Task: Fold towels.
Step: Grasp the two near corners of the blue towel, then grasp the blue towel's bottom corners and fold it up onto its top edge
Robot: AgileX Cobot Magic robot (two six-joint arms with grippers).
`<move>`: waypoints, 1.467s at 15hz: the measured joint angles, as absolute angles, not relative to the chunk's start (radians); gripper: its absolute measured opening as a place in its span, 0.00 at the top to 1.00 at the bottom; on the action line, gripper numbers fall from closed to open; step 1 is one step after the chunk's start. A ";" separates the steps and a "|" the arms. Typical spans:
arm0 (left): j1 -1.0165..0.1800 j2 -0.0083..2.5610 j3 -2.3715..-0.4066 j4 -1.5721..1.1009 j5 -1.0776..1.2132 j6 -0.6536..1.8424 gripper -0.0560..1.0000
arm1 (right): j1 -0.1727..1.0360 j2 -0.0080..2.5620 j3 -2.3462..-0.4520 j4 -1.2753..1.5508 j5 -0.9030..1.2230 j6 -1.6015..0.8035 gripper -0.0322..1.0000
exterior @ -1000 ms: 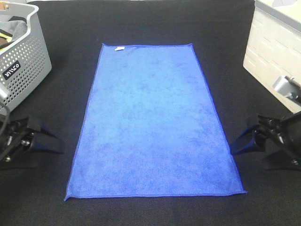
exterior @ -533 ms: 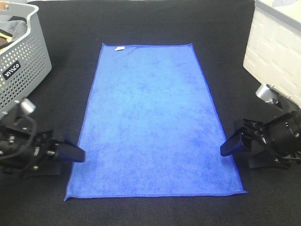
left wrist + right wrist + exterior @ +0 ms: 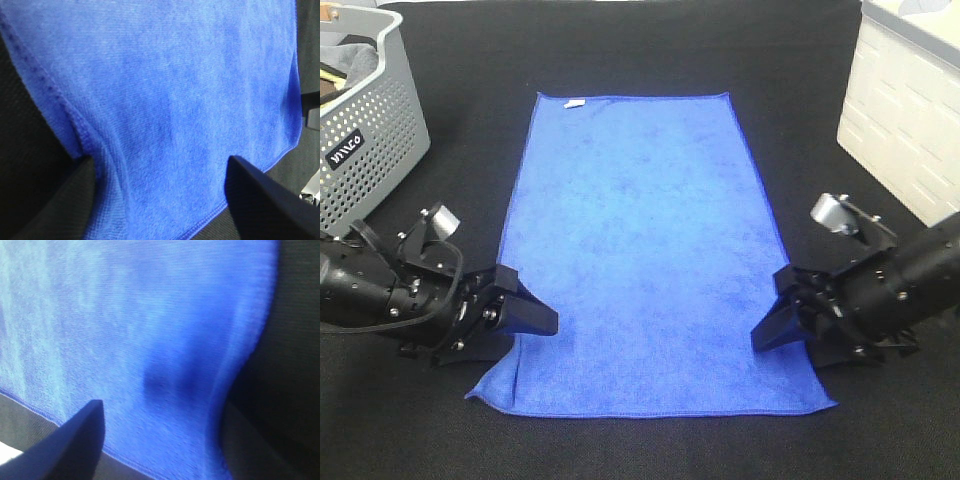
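high view: blue towel [image 3: 640,230] spread flat on the black surface [image 3: 640,50], left pincer [image 3: 527,315] and right pincer [image 3: 772,330] low at its long edges near the front, likely to lift both corners together. left wrist view: jaws wide apart, straddling the rumpled towel edge. right wrist view: jaws apart over the edge, nothing clamped.
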State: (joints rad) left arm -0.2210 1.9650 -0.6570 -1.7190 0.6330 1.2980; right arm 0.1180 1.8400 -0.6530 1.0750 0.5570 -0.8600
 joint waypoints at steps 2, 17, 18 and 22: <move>-0.224 1.977 -0.659 -1.736 0.617 1.298 0.44 | 0.140 1.847 -0.658 1.077 0.523 -0.813 0.55; -0.186 1.643 -0.557 -1.110 0.630 0.773 0.95 | 0.141 1.580 -0.534 0.984 0.629 -0.665 0.97; -0.186 1.609 -0.515 -1.103 0.643 0.761 0.95 | 0.141 1.556 -0.503 0.980 0.641 -0.660 0.97; -0.186 1.449 -0.392 -1.097 0.678 0.735 0.95 | 0.141 1.461 -0.402 0.916 0.682 -0.586 0.97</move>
